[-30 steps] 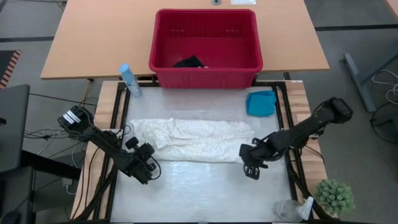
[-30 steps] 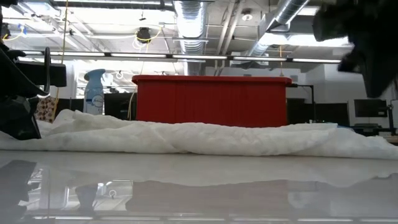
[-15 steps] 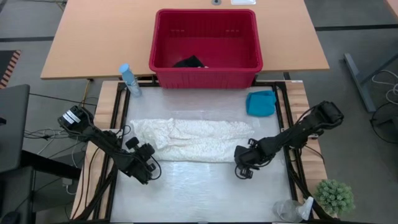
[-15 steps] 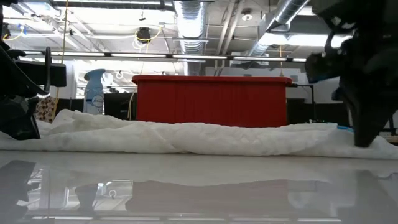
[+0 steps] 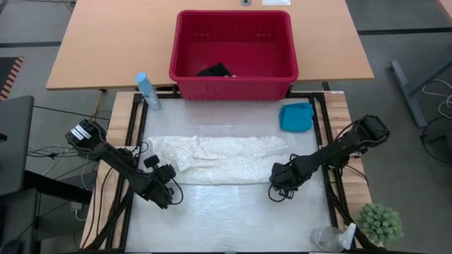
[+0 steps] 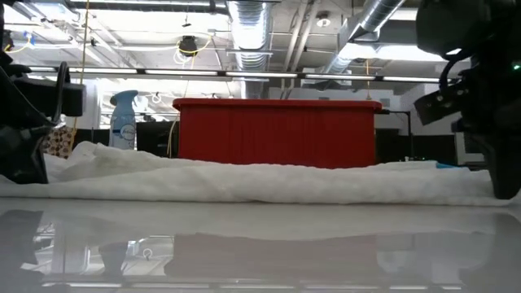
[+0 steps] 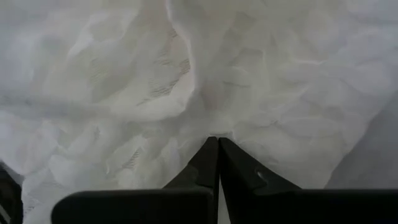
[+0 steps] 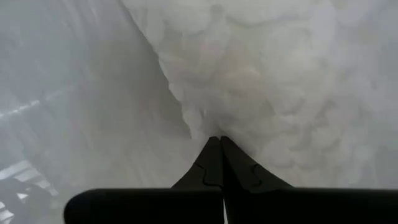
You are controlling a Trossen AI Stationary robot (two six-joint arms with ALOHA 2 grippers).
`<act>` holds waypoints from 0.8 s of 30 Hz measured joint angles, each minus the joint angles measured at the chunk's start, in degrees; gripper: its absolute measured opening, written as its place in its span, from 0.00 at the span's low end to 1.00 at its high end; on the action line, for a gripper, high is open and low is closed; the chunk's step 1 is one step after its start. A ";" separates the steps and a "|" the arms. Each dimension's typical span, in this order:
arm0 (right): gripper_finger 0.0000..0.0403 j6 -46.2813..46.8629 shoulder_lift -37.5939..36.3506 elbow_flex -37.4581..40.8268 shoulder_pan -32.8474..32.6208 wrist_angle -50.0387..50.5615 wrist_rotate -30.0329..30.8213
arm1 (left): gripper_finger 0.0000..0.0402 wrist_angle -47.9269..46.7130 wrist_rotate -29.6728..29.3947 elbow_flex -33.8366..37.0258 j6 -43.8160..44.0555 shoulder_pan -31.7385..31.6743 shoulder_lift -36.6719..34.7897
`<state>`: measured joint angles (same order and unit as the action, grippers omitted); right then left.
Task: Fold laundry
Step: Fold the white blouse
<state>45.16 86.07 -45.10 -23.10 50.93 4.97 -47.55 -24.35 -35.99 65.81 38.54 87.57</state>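
Observation:
The cream-white lacy cloth [image 5: 219, 159] lies spread in a long band across the middle of the table. At its near left edge is my left gripper [image 5: 169, 183], shut and slanting down. At its near right corner is my right gripper [image 5: 279, 187], shut and pointing down; the low view shows it at the cloth's right end [image 6: 505, 183]. The turquoise garment [image 5: 296, 116] lies bunched at the table's far right. The dark garment [image 5: 215, 70] lies inside the red basket [image 5: 282, 67]. My left gripper has its shut fingertips [image 7: 214, 146] on the cloth's crumpled near left edge [image 7: 205, 118], slanting down from the near left. Whether a layer sits between the fingers I cannot tell. The cloth lies on the table. My right gripper sets its shut fingertips [image 8: 217, 146] from above at the cloth's near right corner [image 8: 208, 127], where the cloth meets the bare table. I cannot see cloth between the fingers, and the corner lies flat.
The red basket stands on the wooden table just beyond the work surface. A spray bottle [image 5: 147, 90] stands at the far left corner. A small plant [image 5: 380, 222] and a clear container [image 5: 325, 238] are at the near right. Bare table [image 5: 226, 219] lies nearer than the cloth.
My right gripper has come down, staying shut, and tipped to point straight down, ending at the cloth's near right corner. My left gripper has stayed in place, shut.

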 joint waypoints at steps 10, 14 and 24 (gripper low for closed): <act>0.04 1.79 -0.25 0.31 0.01 3.04 1.86 | 0.00 -6.13 3.82 -0.53 -6.73 0.00 0.15; 0.04 2.24 -0.25 0.41 0.01 2.93 2.79 | 0.00 -10.28 3.99 -2.07 -6.89 0.00 0.26; 0.04 2.56 -5.95 -3.75 -1.03 -4.13 8.52 | 0.00 -9.48 1.91 -6.61 -8.60 -0.02 0.22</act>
<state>47.72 80.12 -48.85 -24.12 46.80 13.50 -57.03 -22.44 -42.60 57.21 38.52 87.79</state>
